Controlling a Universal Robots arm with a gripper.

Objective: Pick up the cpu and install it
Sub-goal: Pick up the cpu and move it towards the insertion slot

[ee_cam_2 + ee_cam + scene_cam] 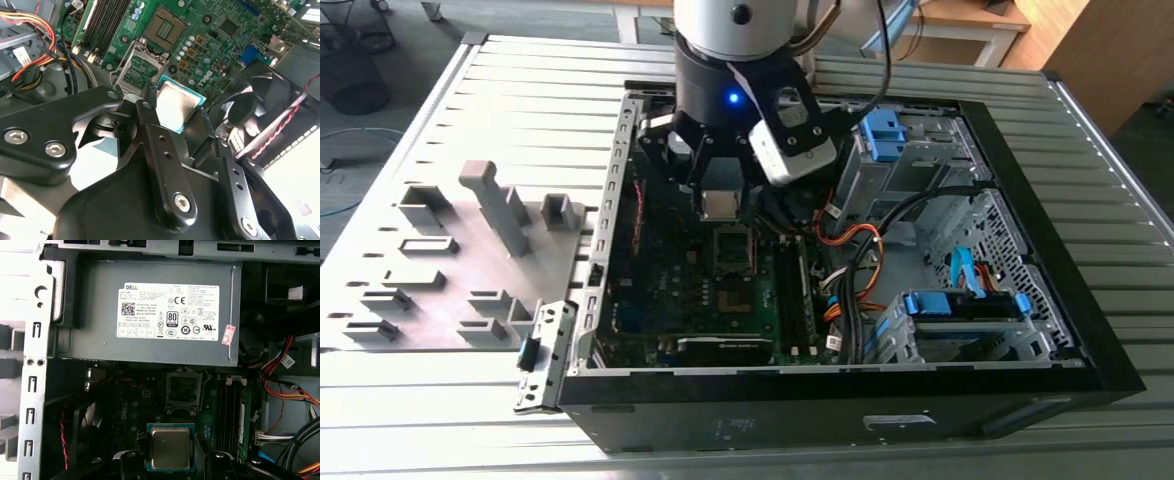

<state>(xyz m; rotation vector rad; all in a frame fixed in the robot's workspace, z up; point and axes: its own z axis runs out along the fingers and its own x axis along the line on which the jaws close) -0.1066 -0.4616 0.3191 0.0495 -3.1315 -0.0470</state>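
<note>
**Cpu in the grip, hanging over the board beside the socket**

The gripper (718, 203) is down inside the open computer case (1067, 330), and its jaws are clenched on the cpu (177, 107). They pinch the chip by two opposite edges. I judge this hold is meant to keep the chip flat, grey face up, with its underside untouched and free to drop into a seat.

The chip hangs above the motherboard (694, 290) and is not seated. The socket (141, 67) lies just beside it and looks unoccupied.

What each view adds:
- The exterior view gives the overall layout: the arm stands upright over the board, and the grey tray (467, 260) is outside the case, on that view's left. The chip itself is only a pale patch there.
- The second wrist view shows the grip. Black fingers (209, 131) bear on the chip's green edges, and the metal-framed socket sits off one corner.
- The first wrist view looks down on the board, with the cpu (171, 447) near the camera, the socket (184, 389) beyond it, then the power supply (155, 315). It shows the offset between chip and socket most plainly.

The chip rides well above the board.
</note>
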